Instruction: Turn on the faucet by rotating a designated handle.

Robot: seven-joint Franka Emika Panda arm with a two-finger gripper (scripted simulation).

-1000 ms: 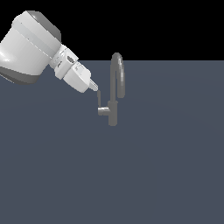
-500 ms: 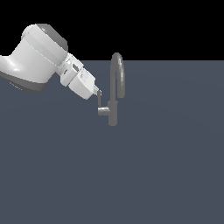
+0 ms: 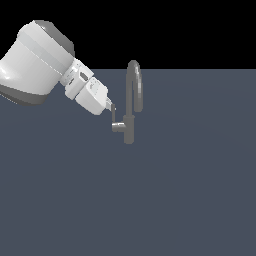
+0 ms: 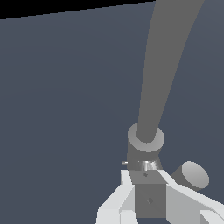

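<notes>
The faucet [image 3: 133,95] is a small grey tap with an upright column and a tall arched spout; the wrist view shows its column [image 4: 146,140] from close up. The handle [image 3: 118,126] is a short stub off the column's side on the exterior view's left, with a thin lever rising from it. My gripper [image 3: 112,106] comes in from the upper left, its tips at the lever's top. In the wrist view the gripper [image 4: 146,176] looks shut, fingers together, tips against the lever just before the column. The stub's round end [image 4: 194,175] shows beside them.
A flat dark grey surface [image 3: 175,200] spreads all around the faucet. The large white arm [image 3: 37,62] fills the upper part of the exterior view's left.
The arm has swung toward the exterior view's right and lower. The fingertips have closed the gap to the handle's lever. The faucet stands where it was.
</notes>
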